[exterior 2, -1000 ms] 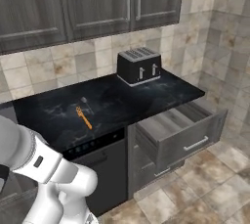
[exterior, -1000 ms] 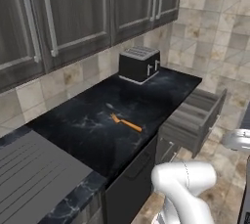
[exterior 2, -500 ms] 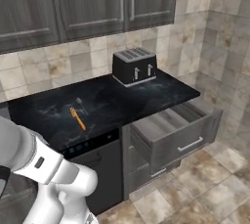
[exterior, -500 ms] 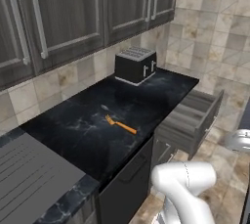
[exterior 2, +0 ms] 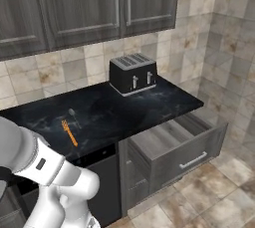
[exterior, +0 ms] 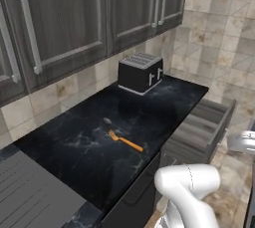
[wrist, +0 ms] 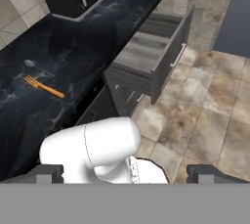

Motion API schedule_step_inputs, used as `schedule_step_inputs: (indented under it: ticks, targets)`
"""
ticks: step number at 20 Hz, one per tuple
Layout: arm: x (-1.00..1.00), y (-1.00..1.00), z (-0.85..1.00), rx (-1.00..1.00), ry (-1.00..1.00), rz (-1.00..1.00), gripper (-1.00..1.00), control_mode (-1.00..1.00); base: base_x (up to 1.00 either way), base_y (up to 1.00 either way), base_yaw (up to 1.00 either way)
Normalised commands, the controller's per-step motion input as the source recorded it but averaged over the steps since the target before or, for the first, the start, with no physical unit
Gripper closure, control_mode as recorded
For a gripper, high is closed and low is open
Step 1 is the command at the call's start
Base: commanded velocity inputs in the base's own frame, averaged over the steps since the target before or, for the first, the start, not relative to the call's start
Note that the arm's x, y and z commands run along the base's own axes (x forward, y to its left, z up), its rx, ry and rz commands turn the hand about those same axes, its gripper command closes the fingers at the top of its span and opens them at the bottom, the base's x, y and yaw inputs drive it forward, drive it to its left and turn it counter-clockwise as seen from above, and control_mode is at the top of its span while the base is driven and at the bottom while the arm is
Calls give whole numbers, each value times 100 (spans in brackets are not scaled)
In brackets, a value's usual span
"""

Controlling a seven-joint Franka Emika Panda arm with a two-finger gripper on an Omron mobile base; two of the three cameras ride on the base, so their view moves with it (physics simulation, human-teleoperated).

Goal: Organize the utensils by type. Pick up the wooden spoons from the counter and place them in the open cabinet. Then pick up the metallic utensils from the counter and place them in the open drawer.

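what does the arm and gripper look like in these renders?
Glossy white rounded arm links, tube-like with domed caps, and a small dark rectangular mark on one link in the right base view. Darker seams at the joints. The gripper has two small dark grey blocky finger tips. No cables visible.

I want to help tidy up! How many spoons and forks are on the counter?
2. An orange fork lies mid-counter, and a small grey spoon lies just behind it, toward the wall. Others could be out of sight elsewhere.
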Motion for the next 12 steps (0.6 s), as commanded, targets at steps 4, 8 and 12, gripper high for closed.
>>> schedule_step_inputs:
  ticks: [4,8,12]
  targets:
    - [0,0,0,0,0,0,-100,100,45,0,-5]
    - [0,0,0,0,0,0,-100,100,30,21,0]
    - [15,7,-3,0,0,0,-100,-100,17,11,0]
